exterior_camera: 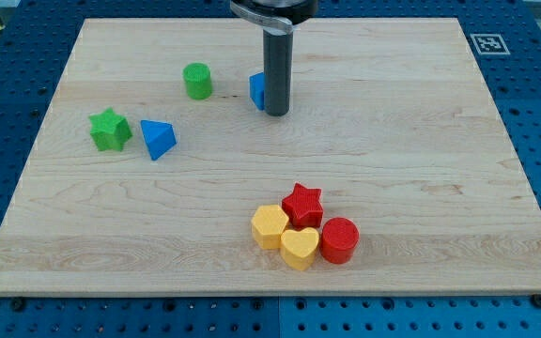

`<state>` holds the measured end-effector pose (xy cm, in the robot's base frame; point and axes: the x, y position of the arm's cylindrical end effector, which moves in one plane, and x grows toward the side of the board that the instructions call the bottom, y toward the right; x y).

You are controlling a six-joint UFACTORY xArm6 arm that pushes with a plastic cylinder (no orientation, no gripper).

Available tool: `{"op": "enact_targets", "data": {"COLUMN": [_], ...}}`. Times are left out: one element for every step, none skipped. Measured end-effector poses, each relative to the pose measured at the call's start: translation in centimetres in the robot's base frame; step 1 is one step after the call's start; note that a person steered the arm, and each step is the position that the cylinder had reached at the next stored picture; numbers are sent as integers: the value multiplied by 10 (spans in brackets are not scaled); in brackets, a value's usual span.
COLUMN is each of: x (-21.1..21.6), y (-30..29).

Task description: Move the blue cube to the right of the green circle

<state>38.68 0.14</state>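
The blue cube [257,90] sits on the wooden board near the view's top, partly hidden behind my rod. The green circle [197,81] stands to the cube's left, a short gap between them. My tip [276,112] rests on the board just right of the blue cube, touching or nearly touching its right side.
A green star [110,130] and a blue triangle [158,139] lie at the view's left. A red star [301,204], red cylinder [339,239], yellow hexagon [270,226] and yellow heart [299,248] cluster at the bottom centre. The board's edge [270,289] meets a blue perforated table.
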Motion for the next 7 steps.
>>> {"op": "enact_targets", "data": {"x": [0, -6, -14, -14, -14, -8, -7], "y": [0, 0, 0, 1, 1, -16, -53]}}
